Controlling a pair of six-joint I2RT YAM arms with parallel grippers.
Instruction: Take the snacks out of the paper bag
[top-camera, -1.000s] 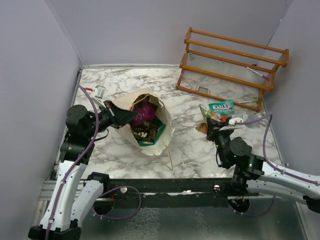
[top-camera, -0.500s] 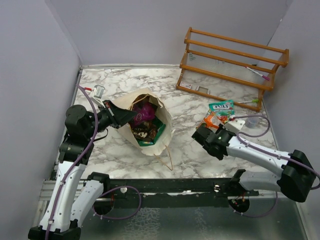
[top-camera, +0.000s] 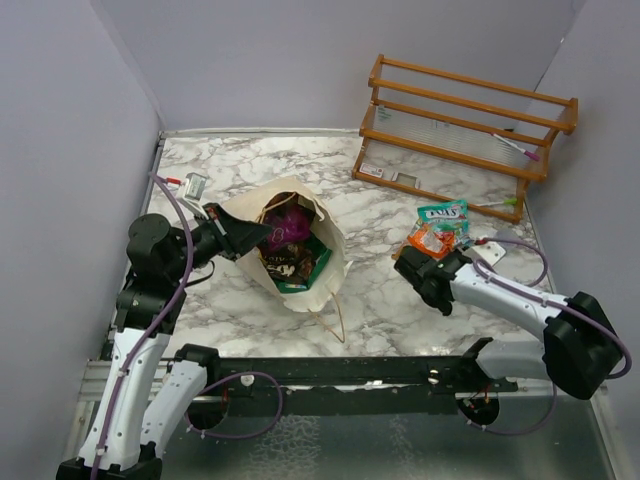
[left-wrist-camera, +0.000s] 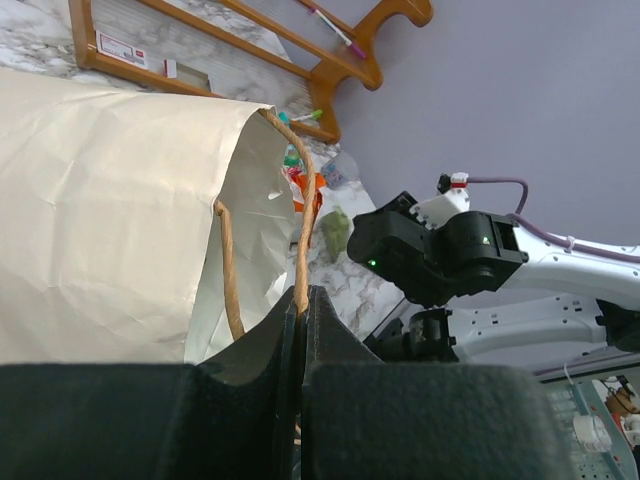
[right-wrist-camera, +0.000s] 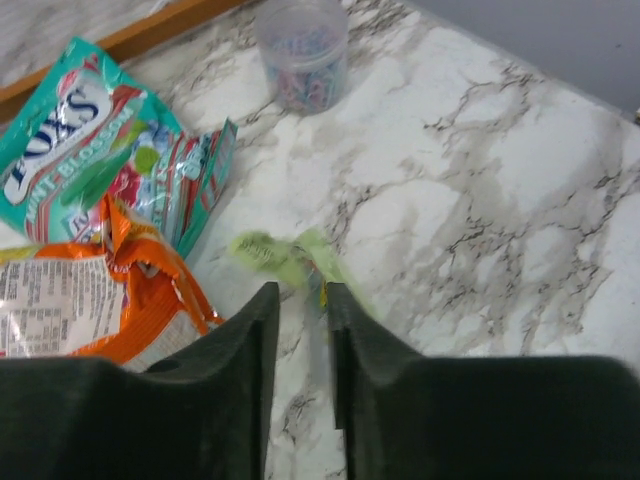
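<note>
At left, the left pincer (left-wrist-camera: 302, 300) is pressed together on a brown cord handle (left-wrist-camera: 303, 215) of the cream paper bag (top-camera: 330, 240), which lies open on the marble counter (top-camera: 380, 300) with a magenta packet (top-camera: 288, 225), a dark brown packet (top-camera: 283, 262) and a green packet (top-camera: 312, 262) inside, arm and bag unmoved over the last second. The right arm, reared over the pile a second ago, now stretches low, and the right pincer (right-wrist-camera: 300, 295), slightly spread, grips nothing above a light-green packet (right-wrist-camera: 280, 255). Beside it lie an orange packet (right-wrist-camera: 120, 300) and a teal Fox's packet (right-wrist-camera: 80, 130), with a clear plastic cup (right-wrist-camera: 302, 50) beyond. An orange wooden rack (top-camera: 465, 130) stands far right beneath lavender-grey walls.
</note>
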